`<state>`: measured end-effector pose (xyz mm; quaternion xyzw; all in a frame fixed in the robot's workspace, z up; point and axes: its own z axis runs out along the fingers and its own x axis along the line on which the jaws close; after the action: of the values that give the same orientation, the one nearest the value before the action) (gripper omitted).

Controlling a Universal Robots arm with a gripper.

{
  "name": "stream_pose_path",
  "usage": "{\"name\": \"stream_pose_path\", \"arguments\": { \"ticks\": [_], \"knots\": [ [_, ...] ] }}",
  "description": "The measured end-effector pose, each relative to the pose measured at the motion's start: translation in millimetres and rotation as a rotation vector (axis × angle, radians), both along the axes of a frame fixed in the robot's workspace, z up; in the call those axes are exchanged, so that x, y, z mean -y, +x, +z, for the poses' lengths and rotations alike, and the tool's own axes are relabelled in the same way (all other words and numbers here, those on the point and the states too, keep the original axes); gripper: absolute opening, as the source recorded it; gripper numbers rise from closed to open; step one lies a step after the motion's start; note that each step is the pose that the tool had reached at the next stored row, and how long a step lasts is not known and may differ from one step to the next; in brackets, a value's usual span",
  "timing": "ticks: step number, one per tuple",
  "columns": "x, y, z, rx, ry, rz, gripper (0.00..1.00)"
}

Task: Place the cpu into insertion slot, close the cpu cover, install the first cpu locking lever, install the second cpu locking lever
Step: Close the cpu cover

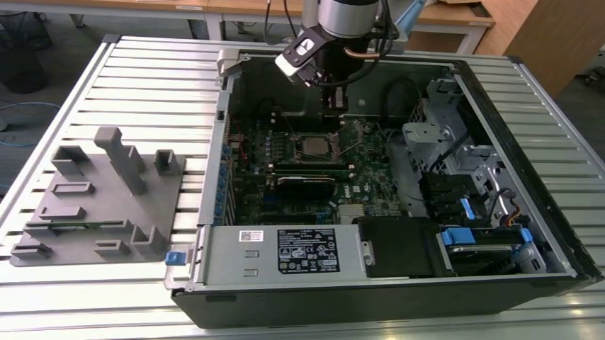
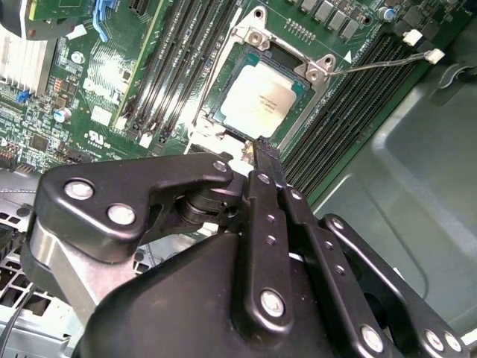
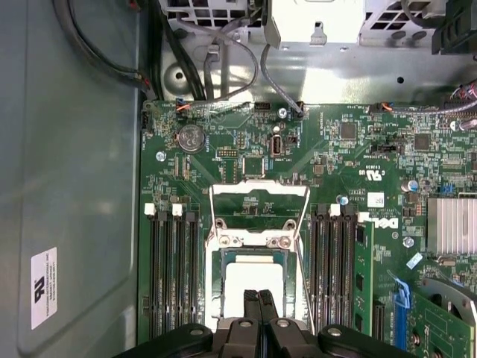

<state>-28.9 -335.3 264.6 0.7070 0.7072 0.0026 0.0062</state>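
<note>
- I am looking at an open case (image 1: 378, 308) lying on a slatted table (image 1: 142, 78), with the green board (image 3: 223, 134) facing up inside it.
- The cpu (image 3: 253, 280) (image 2: 262, 101) is sitting flat in its socket (image 2: 257, 30) near the middle of the board, with its silver top up.
- The cover (image 3: 259, 191) is standing lifted open just beside the cpu, on the exterior view's right of it. I am seeing the board through its window.
- A thin lever (image 2: 380, 66) is sticking out from one corner of the socket. It is reaching across the far memory slots (image 3: 173, 268).
- The gripper (image 2: 261, 149) (image 3: 258, 297) (image 1: 332, 112) is hanging over the socket and pointing down. In both wrist views its tip is showing right at the cpu's edge.
- I cannot tell if the tip is touching the cpu or floating just above it.
- Its fingers (image 2: 268, 224) are pressed together, and they are pinching nothing.
- A gray tray (image 1: 57, 212) is lying on the table on the exterior view's left of the case, well apart from the gripper.
</note>
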Motion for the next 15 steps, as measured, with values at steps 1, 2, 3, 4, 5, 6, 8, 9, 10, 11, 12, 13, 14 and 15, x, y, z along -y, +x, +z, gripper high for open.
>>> {"name": "stream_pose_path", "arguments": {
  "ticks": [1, 2, 3, 4, 5, 6, 8, 9, 10, 11, 12, 13, 14, 15],
  "knots": [
    [0.0, 0.6, 0.0, 0.0000, 0.0000, 0.000, 0.11],
    [0.0, 1.4, 0.0, 0.0000, 0.0000, 0.000, 0.11],
    [0.0, 2.5, 0.0, 0.0000, 0.0000, 0.000, 0.11],
    [0.0, 3.4, 0.0, 0.0000, 0.0000, 0.000, 0.11],
    [0.0, 4.2, 0.0, 0.0000, 0.0000, 0.000, 0.11],
    [0.0, 4.6, 0.0, 0.0000, 0.0000, 0.000, 0.11],
    [0.0, 4.6, 0.0, 0.0000, 0.0000, 0.000, 0.11],
    [0.0, 4.7, 0.0, 0.0000, 0.0000, 0.000, 0.11],
    [0.0, 4.8, 0.0, 0.0000, 0.0000, 0.000, 0.11],
    [0.0, 4.8, 0.0, 0.0000, 0.0000, 0.000, 0.11],
    [0.0, 4.8, 0.0, 0.0000, 0.0000, 0.000, 0.11],
    [0.0, 5.1, 0.0, 0.0000, 0.0000, 0.000, 0.11],
    [0.0, 5.6, 0.0, 0.0000, 0.0000, 0.000, 0.11],
    [0.0, 6.0, 0.0, 0.0000, 0.0000, 0.000, 0.11]
  ]
}}
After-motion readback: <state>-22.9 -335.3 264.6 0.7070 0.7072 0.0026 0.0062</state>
